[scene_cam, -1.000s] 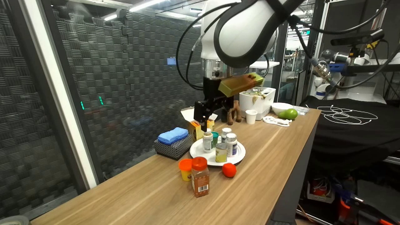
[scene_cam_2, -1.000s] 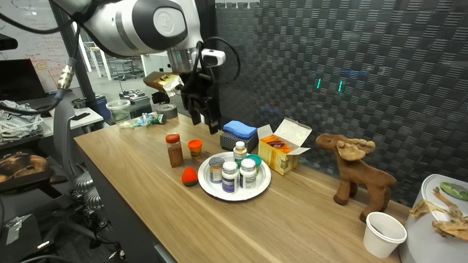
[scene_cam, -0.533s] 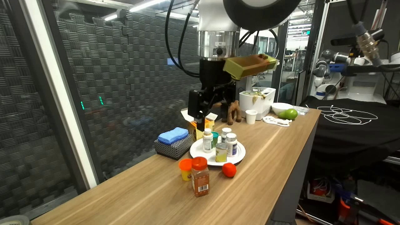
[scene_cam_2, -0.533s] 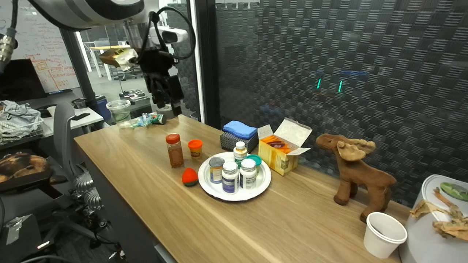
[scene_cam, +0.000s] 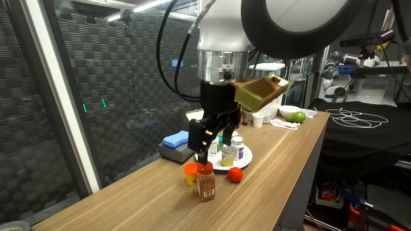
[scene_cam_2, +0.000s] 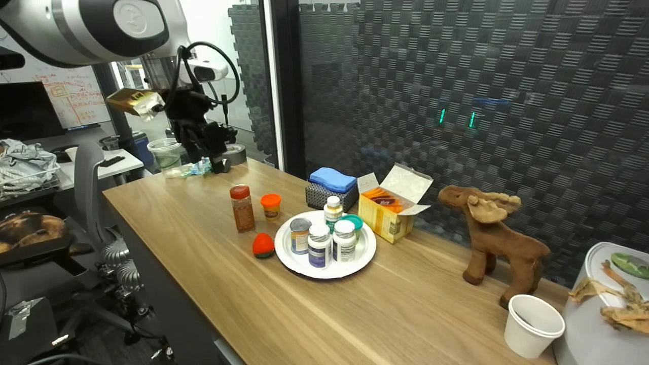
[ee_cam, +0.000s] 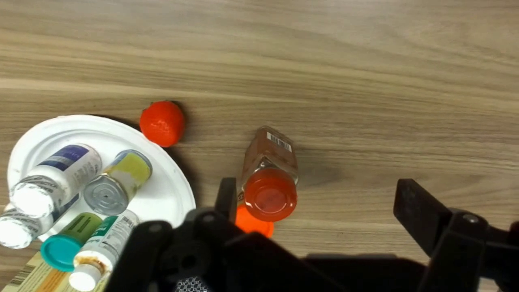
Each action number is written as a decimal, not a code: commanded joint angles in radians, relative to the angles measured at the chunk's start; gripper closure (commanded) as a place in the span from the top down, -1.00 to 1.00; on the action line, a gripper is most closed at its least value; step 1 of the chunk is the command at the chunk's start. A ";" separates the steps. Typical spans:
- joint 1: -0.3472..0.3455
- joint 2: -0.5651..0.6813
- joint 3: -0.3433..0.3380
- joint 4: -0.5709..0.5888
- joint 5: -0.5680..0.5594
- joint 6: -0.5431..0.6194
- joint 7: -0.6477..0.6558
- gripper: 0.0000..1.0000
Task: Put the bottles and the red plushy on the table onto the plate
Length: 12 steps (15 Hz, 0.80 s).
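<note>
On the red-capped bottle (scene_cam: 205, 184), a barcode label (scene_cam: 208, 192), wording unclear; the end effector (ee_cam: 318, 205) gapes wide.

The counter (scene_cam_2: 203, 230) is tan, streaked with wood grain; the plate (scene_cam_2: 366, 253) is white. Red caps the reddish-brown jar (scene_cam_2: 243, 215), orange the yellow tub (scene_cam_2: 271, 210) — the plushy (scene_cam_2: 263, 244) is red over a dark base. The pincer (ee_cam: 318, 194) is black — the moose (scene_cam_2: 499, 241) brown.
</note>
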 commanded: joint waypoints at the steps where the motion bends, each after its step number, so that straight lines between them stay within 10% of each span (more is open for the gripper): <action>1: 0.001 0.059 -0.001 0.016 -0.011 0.063 0.002 1.00; 12: 0.005 0.250 -0.070 0.164 -0.007 0.093 -0.011 1.00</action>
